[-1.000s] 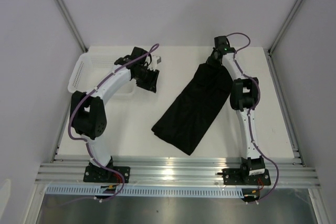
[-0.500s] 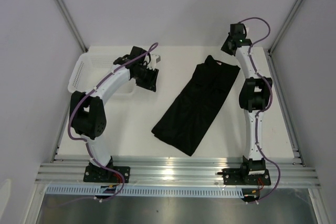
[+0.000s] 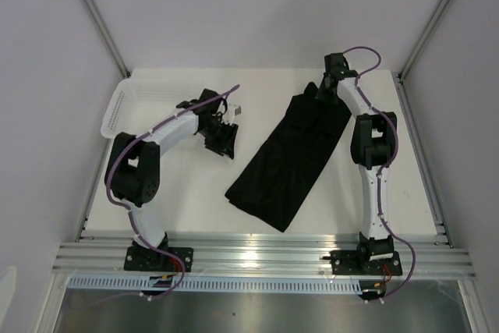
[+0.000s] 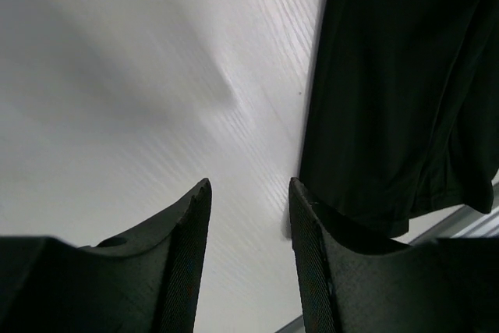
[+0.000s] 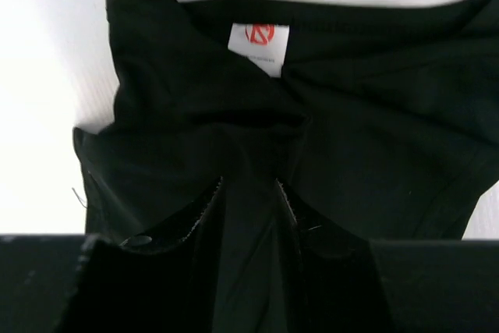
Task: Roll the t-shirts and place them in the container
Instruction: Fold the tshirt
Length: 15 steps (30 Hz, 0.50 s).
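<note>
Black t-shirt (image 3: 292, 157) is lying folded on the tabletop (image 3: 187, 193), its long axis running diagonally, collar (image 5: 351, 13) far right. Right end effector (image 5: 248, 186), jaws apart, is hovering right over the collar. Left end effector (image 4: 249, 185), also apart and empty, is lowering just left of the cloth.

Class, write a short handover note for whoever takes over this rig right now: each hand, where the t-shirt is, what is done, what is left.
Left hand: open and empty, over bare table, left of the t-shirt.
Right hand: jaws apart, low over the collar end near the label; no clear grip.
T-shirt: folded into a long strip, lying diagonally, collar at the far right.
Done: folded narrow.
Left: roll it; no roll started.
</note>
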Each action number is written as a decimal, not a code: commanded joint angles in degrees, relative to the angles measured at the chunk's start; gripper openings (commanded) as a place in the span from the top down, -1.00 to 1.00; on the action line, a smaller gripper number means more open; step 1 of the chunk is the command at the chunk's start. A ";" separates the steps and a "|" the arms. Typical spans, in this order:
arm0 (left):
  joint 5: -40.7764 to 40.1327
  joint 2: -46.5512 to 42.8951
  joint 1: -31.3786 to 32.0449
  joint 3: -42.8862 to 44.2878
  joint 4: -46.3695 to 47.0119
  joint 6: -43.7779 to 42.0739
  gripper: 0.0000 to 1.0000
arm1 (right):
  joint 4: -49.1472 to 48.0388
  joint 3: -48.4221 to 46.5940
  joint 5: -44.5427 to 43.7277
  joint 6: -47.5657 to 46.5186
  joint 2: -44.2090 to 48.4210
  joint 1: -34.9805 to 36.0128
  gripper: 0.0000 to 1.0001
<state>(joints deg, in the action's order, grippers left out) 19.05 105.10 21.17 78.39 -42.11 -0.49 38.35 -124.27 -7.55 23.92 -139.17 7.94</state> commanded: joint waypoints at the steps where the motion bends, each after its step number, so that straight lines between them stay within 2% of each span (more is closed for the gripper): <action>1: 4.41 0.72 1.85 -2.10 1.76 1.72 0.03 | -0.47 -0.10 -2.99 0.42 1.45 -0.21 0.30; 3: 5.39 1.25 2.03 -3.50 2.12 1.99 0.03 | -0.64 -0.10 -2.82 -0.01 1.10 -0.21 0.30; 7: 6.88 1.51 2.65 -5.17 2.99 2.60 0.03 | -1.08 -0.19 -4.40 -0.19 0.04 -0.30 0.45; 12: 7.76 2.21 3.35 -7.81 4.31 3.39 0.03 | -0.29 -2.64 -3.35 -0.28 -2.94 -1.00 0.36; 15: 7.93 2.57 3.44 -8.43 4.49 3.74 0.05 | -1.69 -2.56 -2.03 -0.37 -3.64 -0.74 0.38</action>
<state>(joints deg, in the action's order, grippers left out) 24.84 107.22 24.14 70.67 -39.53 1.87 38.22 -124.97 -9.69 23.86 -141.03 7.14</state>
